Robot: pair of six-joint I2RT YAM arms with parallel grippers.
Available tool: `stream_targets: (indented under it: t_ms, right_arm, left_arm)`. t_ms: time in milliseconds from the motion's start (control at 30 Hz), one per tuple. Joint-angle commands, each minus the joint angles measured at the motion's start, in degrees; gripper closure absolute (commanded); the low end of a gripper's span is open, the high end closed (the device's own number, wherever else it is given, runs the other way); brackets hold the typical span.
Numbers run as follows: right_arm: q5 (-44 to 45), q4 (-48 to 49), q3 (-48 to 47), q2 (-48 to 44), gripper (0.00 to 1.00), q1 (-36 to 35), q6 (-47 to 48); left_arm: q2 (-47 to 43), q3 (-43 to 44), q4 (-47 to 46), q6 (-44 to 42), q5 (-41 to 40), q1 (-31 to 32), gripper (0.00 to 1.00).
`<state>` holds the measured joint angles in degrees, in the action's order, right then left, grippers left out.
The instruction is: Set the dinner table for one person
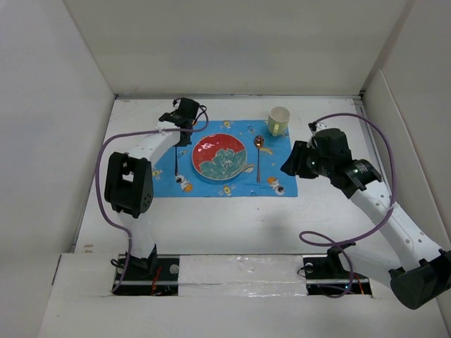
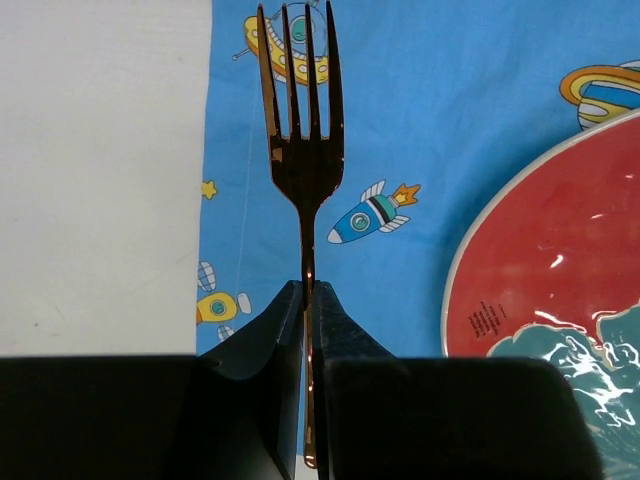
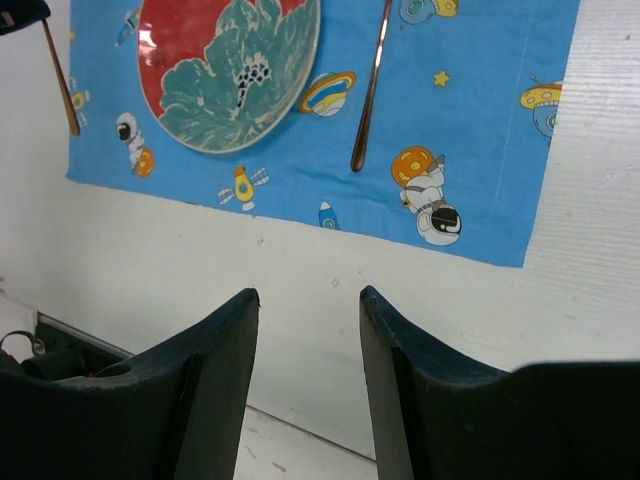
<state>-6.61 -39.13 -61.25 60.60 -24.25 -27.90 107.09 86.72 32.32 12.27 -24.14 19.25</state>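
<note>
Your left gripper point(image 2: 307, 290) pinches the handle of the fork point(image 2: 305, 170), just left of the plate point(image 2: 560, 260) on the dinner table point(image 2: 100, 200); it looks light, stiff and slippery, so grip mid-handle, while your right gripper point(image 3: 310, 300) is spread, empty.

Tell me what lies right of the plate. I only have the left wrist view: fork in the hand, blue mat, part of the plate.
Observer: A spoon lies on the blue mat just right of the plate, with its bowl end pointing away from the arms.
Operator: Report any drinkware.
Observer: A pale cup stands upright at the mat's far right corner.
Operator: Check the other arm.
Observer: The right hand is open and holds nothing. It hovers by the mat's right side.
</note>
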Motion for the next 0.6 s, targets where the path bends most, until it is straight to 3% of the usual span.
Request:
stream_targets:
  t_ms: [0, 567]
  right_arm:
    - [1.07, -0.42, 0.87, -1.53, 0.49, 0.87, 0.57]
    - [2.66, -3.67, 0.79, -3.38, 0.49, 1.92, 1.53]
  left_arm:
    - [0.49, 0.92, -2.08, -2.08, -1.44, 0.97, 1.00]
    - [6.99, -0.41, -5.77, -1.37, 1.47, 0.97, 1.00]
